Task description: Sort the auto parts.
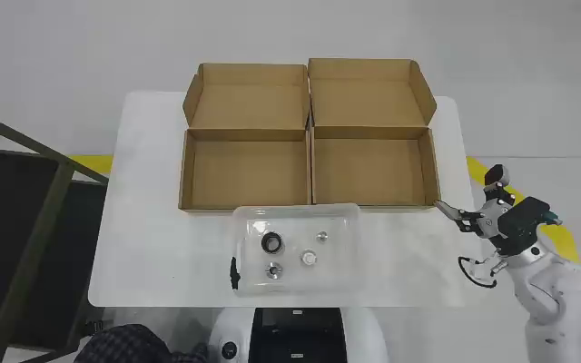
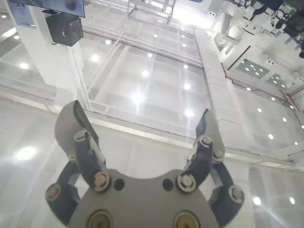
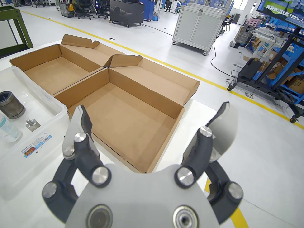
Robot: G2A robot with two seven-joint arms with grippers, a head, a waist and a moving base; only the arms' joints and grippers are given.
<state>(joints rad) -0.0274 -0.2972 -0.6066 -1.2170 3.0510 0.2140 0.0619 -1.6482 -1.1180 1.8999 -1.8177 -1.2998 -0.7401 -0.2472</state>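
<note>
Auto parts [image 1: 310, 259] lay in a clear tray [image 1: 349, 218] at 6 o'clock on the white tabletop [image 1: 145, 227]. A dark sleeve [image 3: 10, 105] stood upright with its bore facing up, and a small metal block [image 3: 32, 123] pointed its stud upward. Print on the tray's barcode sticker [image 3: 38, 144] was too small to read. Toward 12 o'clock, just beyond the tray, an open left box [image 1: 245, 172] and right box [image 1: 368, 172] sat side by side with their lids folded back. Bare tabletop ran along 3 and 9 o'clock. The right pincer [image 3: 154, 107] hung released and empty past the tabletop's edge at 4 o'clock. The left pincer [image 2: 140, 107], also released, pointed at the ceiling [image 2: 152, 77].
</note>
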